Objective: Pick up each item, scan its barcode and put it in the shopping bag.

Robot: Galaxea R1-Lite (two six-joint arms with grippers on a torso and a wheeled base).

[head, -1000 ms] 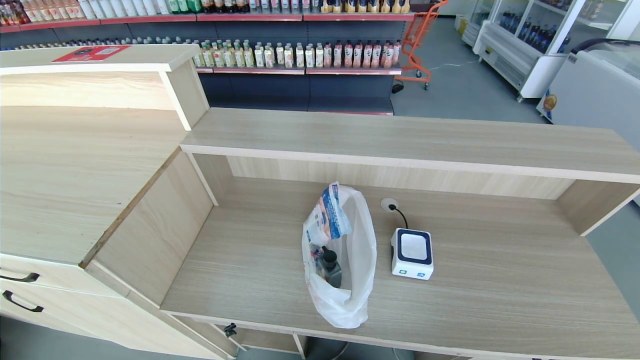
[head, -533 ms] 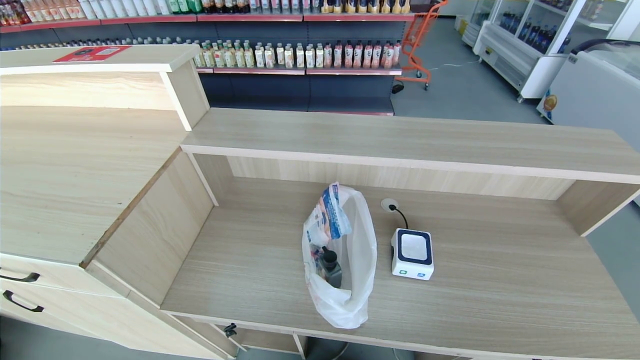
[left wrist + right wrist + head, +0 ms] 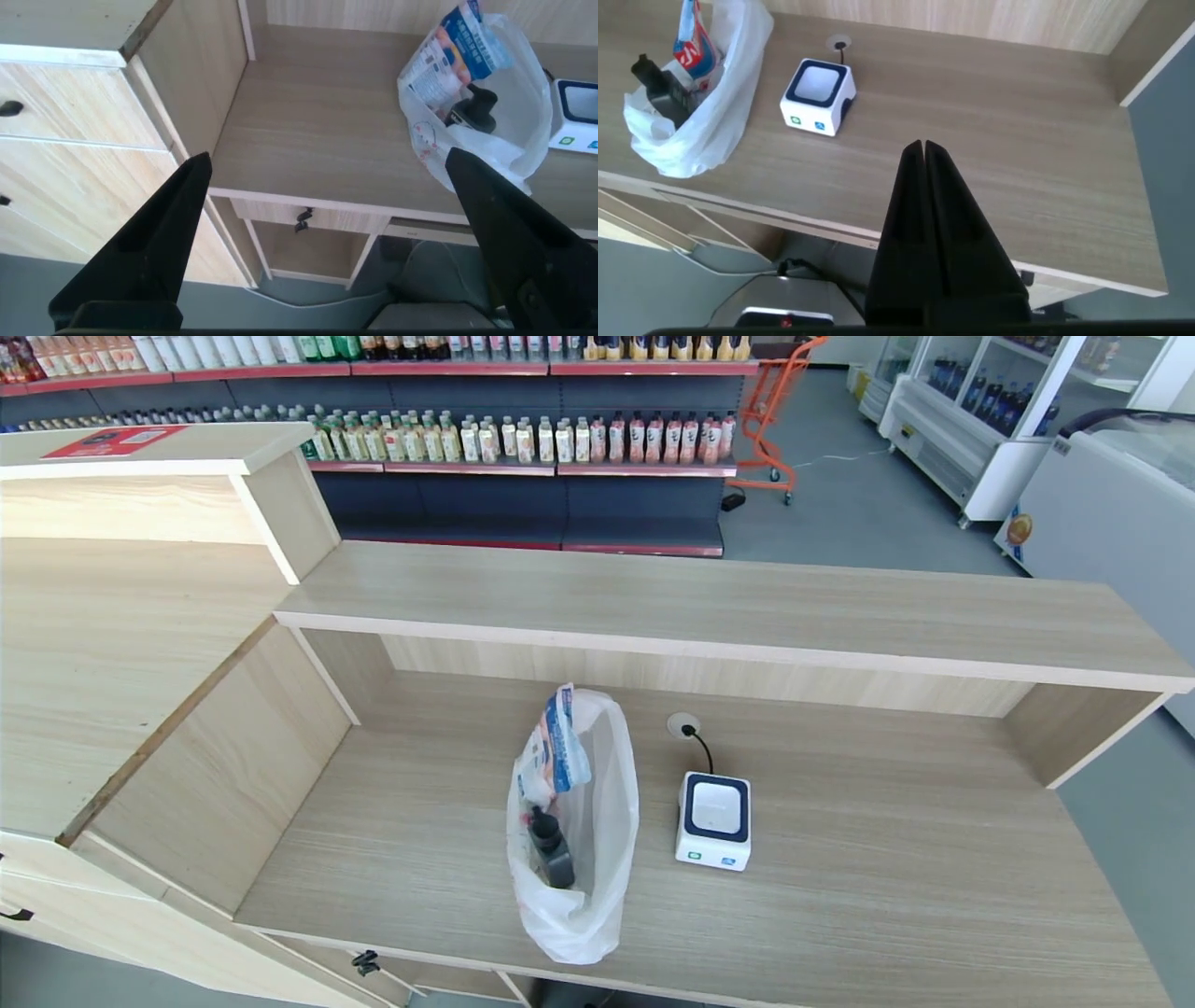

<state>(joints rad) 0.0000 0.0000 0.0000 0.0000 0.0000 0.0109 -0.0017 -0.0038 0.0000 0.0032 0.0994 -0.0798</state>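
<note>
**Head view.** The white shopping bag [image 3: 611, 821] stands open on the worktop [image 3: 887, 868], just left of the barcode scanner [image 3: 714, 807] and not touching it. Inside it you see a dark bottle [image 3: 551, 846] and a blue-and-white packet [image 3: 560, 737] that pokes above the rim. The bag's film veils their lower parts, so you cannot tell what else lies beneath. A black cable [image 3: 700, 747] runs from the scanner to a grommet behind it. A raised ledge [image 3: 747, 607] walls the far side of the worktop.

**Left wrist view.** The left gripper [image 3: 329, 163] hangs back from the worktop's near edge, its fingers wide apart. The scanner is cut off at the frame's edge.

**Right wrist view.** The right gripper [image 3: 923, 154] has its fingers pressed together and holds nothing. It sits at the near side of the worktop, well apart from the bag and the scanner.
</note>
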